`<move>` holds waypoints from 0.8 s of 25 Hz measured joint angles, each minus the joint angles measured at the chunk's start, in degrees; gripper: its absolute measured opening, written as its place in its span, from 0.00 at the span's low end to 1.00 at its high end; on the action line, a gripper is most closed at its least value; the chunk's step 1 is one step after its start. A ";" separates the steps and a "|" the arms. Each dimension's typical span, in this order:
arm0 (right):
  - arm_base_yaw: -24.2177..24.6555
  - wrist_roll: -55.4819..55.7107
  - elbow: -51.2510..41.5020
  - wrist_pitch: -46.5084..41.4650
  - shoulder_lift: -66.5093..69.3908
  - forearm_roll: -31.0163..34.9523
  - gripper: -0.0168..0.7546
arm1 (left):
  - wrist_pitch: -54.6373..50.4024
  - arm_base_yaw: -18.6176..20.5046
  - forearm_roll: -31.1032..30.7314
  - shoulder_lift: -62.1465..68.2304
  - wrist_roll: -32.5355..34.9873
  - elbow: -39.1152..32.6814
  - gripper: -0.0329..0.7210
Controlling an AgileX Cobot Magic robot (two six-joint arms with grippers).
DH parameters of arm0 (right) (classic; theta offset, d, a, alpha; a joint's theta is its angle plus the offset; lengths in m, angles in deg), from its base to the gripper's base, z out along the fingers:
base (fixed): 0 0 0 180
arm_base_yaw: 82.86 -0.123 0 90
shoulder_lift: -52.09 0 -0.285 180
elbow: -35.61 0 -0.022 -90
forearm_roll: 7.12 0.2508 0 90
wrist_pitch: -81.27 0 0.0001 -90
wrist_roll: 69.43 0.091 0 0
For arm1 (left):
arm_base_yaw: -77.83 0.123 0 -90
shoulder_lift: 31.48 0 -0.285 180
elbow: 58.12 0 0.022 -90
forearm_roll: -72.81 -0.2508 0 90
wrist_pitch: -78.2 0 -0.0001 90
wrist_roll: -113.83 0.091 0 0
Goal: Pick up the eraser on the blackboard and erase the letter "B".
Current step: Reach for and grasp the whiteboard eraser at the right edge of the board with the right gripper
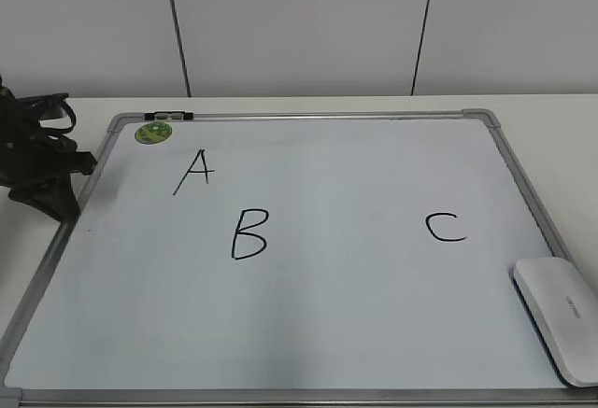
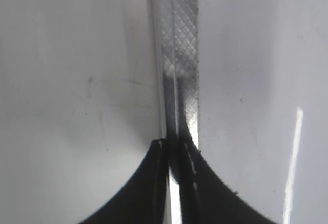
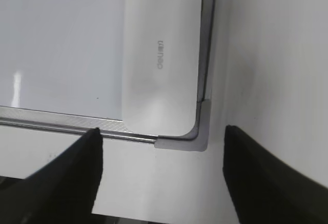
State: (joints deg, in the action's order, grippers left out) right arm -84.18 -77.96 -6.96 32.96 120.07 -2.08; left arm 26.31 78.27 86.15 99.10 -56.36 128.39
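Currently the blackboard [image 1: 308,333] lies flat on a white table [image 1: 561,119], its silver-grey frame running round a white writing surface. Three black hand-drawn letters sit on it: the "A" [image 1: 194,171] towards the far left corner, the letter "B" [image 1: 249,233] just nearer and slightly right of it, and the "C" [image 1: 446,227] well apart, towards the right edge. A small round green magnet [image 1: 153,132] rests at the far left corner, with a short marker-like piece [image 1: 168,115] on the far frame edge beside it.

The eraser [image 1: 559,317] lies face up in the near right corner of the board, touching the right frame edge; the right wrist view shows the grey lettering on its white top. The right gripper [image 3: 161,147] hangs above that same corner with its two dark fingers spread wide, holding nothing, the eraser's end showing between them.

The left gripper [image 2: 177,155] sits at the left edge of the board, its fingers pressed nearly together over the metal frame strip, with nothing between them.
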 joint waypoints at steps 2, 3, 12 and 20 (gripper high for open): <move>-0.67 0.11 0.00 1.01 2.00 0.00 0.75 | 0.00 0.00 0.00 0.00 0.00 0.00 0.06; -0.67 0.23 0.00 1.45 2.75 0.00 0.75 | 0.00 0.00 0.00 0.00 0.00 0.00 0.06; -0.67 0.45 0.27 5.45 7.95 0.00 0.83 | 0.00 0.00 -0.10 0.00 -0.10 0.00 0.06; -0.67 0.45 0.40 10.78 14.45 0.14 0.89 | 0.00 0.00 -0.10 0.00 -0.10 0.00 0.06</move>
State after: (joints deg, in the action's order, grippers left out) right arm -84.85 -77.51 -6.56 43.74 134.53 -1.94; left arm 26.31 78.27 86.05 99.10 -56.47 128.39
